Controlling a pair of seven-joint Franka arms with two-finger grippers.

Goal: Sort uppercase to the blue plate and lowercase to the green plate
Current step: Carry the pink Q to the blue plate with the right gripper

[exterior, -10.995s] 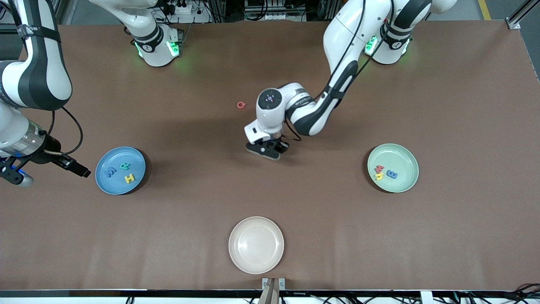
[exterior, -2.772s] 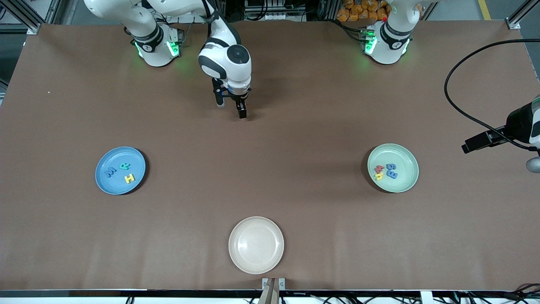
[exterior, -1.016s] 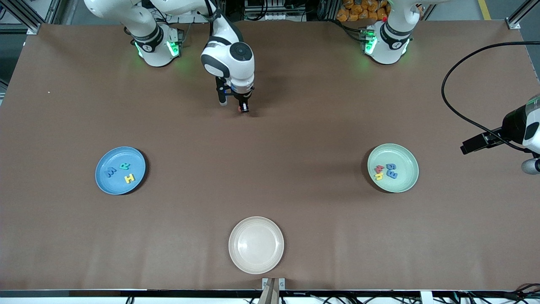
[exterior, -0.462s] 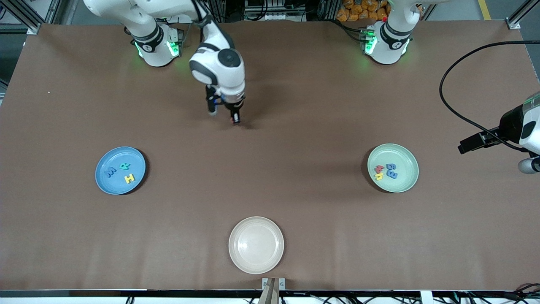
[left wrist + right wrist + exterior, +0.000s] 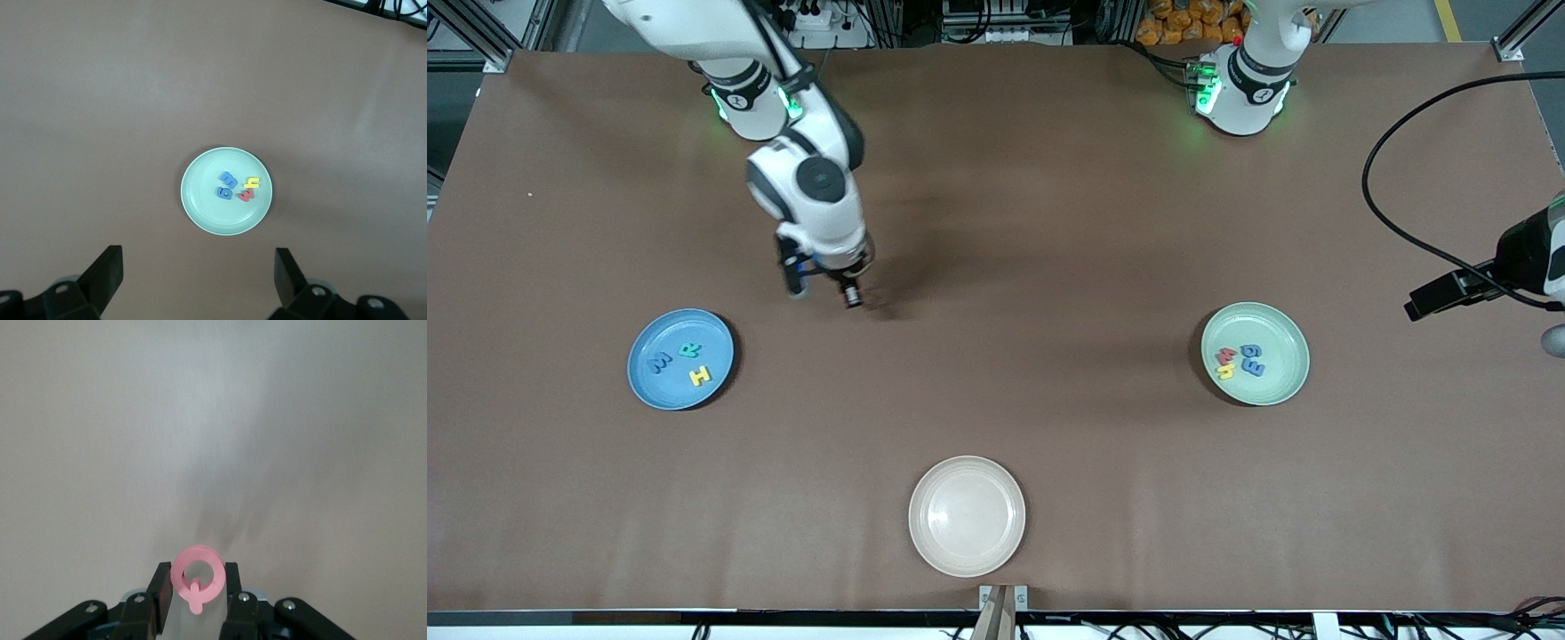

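Right gripper clamped on pink Q, in the air over bare table, well apart from blue plate. Best carried level, released low over bare plate area. Left gripper spread wide, empty, waiting above green plate.

You have three plates on the counter. One, toward the right arm's end, holds M, R and H. One, toward the left arm's end, holds m, g, h and w. The third sits between them, nearest the front camera.
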